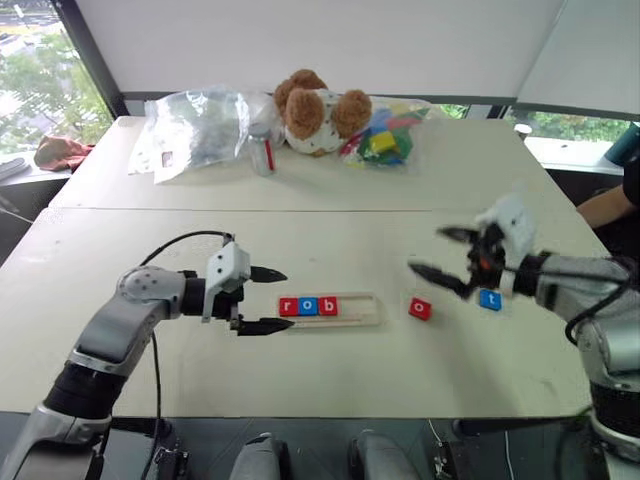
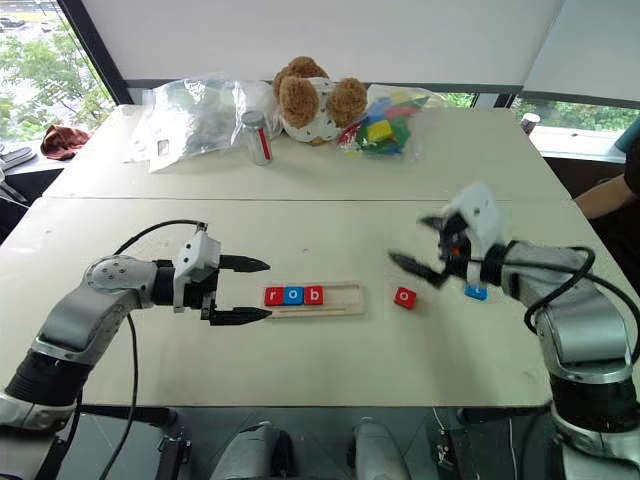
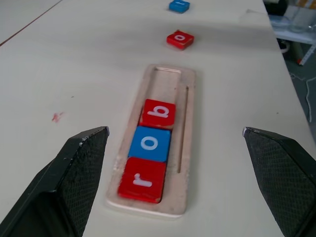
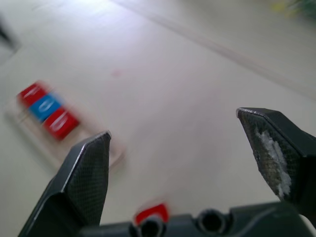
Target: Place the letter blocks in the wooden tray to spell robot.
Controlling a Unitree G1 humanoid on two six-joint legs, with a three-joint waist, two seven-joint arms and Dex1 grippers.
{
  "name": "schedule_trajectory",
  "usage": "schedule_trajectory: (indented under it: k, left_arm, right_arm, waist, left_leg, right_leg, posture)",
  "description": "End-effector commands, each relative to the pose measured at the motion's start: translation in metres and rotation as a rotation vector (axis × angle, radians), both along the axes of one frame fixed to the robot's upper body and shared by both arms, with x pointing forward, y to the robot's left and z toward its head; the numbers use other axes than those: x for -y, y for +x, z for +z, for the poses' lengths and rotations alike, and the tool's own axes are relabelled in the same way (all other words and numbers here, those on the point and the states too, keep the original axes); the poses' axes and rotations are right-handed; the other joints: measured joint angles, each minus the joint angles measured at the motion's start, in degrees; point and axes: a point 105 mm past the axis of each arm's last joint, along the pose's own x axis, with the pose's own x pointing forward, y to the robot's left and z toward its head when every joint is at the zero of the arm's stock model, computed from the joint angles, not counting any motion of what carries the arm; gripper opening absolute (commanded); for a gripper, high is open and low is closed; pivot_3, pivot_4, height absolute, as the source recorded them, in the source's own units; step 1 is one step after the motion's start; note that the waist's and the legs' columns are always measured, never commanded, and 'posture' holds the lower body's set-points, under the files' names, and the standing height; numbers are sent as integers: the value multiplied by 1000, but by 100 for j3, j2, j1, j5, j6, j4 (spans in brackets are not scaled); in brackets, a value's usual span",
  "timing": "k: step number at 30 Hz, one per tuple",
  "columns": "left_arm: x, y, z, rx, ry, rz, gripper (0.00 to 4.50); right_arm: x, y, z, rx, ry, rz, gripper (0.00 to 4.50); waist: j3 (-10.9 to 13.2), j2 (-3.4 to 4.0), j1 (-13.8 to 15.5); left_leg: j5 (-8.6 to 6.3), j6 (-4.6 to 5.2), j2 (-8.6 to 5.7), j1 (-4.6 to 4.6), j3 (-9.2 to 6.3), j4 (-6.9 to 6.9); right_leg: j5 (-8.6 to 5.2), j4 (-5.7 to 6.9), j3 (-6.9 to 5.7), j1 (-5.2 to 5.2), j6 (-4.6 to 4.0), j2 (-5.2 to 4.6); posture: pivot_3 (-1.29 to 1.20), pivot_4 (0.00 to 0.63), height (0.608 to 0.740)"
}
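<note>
The wooden tray (image 1: 335,309) lies on the table (image 1: 330,240) with red r, blue o and red b filling its left end; the two right slots stand open. The left gripper (image 1: 262,299) hovers spread at the tray's left end, the right gripper (image 1: 440,253) spread and empty above the loose red o tile (image 1: 420,308), the blue t tile (image 1: 490,299) just beyond. Risks, as I judge them: taking t before o would misspell the word, and a nudge could shift the tray. Only the tile letters are readable.

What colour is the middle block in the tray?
Blue, with a white o; clearest in the left wrist view.
</note>
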Motion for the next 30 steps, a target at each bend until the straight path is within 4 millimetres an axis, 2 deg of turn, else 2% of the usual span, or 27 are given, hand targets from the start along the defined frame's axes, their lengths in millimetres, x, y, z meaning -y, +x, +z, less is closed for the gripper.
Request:
schedule_trajectory:
  k: [1,4,9,13,20,23,26,27,28,30]
  left_arm:
    - [-8,-4,15,70,-10,3,4500]
    - [-14,-16,16,68,28,-15,4500]
    - [-21,-34,14,46,96,-52,4500]
    - [-21,-32,13,56,113,-35,4500]
    - [-22,-29,3,47,159,-26,4500]
    - [-19,-27,4,50,152,-37,4500]
    - [-17,-23,3,54,156,-44,4500]
    - [-17,-22,2,53,158,-46,4500]
    - [-17,-22,1,53,161,-48,4500]
    - [-19,-21,0,54,167,-50,4500]
  right_arm:
    - [11,-1,-12,23,-82,158,4443]
    - [23,14,-27,17,-102,145,4443]
    - [20,21,-39,1,-90,167,4443]
    - [22,20,-51,-23,-121,158,4443]
    - [22,20,-61,-42,-109,62,4443]
    - [21,19,-62,-35,-98,44,3587]
    - [20,21,-62,-30,-90,32,2157]
    - [19,21,-61,-23,-91,37,1497]
    - [18,21,-60,-16,-92,41,1111]
    - [12,22,-52,17,-90,79,1130]
  waist:
    - [5,9,-26]
    - [7,7,-92]
    - [9,12,-28]
    - [10,13,15]
    - [10,13,-1]
    - [9,12,-6]
    - [9,12,-3]
    - [9,12,-6]
    - [9,11,-7]
    - [9,12,-6]
  left_leg:
    - [0,1,9,0,1,5]
    - [1,-1,15,14,23,11]
    - [10,-18,21,23,19,13]
    - [11,-20,18,21,20,13]
    - [13,-23,17,21,22,16]
    - [13,-23,18,22,22,16]
    - [14,-25,16,26,22,17]
    - [14,-25,15,29,24,17]
    - [14,-25,15,30,24,17]
    - [14,-25,15,31,24,17]
  right_leg:
    - [0,2,3,0,0,-3]
    - [3,11,26,1,1,-3]
    - [3,34,27,0,0,1]
    - [3,34,26,0,-1,-3]
    - [3,35,26,1,-1,-4]
    - [3,35,27,1,-1,-3]
    - [3,35,27,7,-1,-3]
    - [3,35,28,10,-1,-4]
    - [3,35,29,10,-1,-4]
    - [3,35,29,10,0,-3]
  posture:
    - [0,150,740]
    - [0,150,740]
    - [0,150,740]
    - [0,150,740]
    - [0,150,740]
    - [0,150,740]
    - [0,150,740]
    - [0,150,740]
    - [0,150,740]
    - [0,150,740]
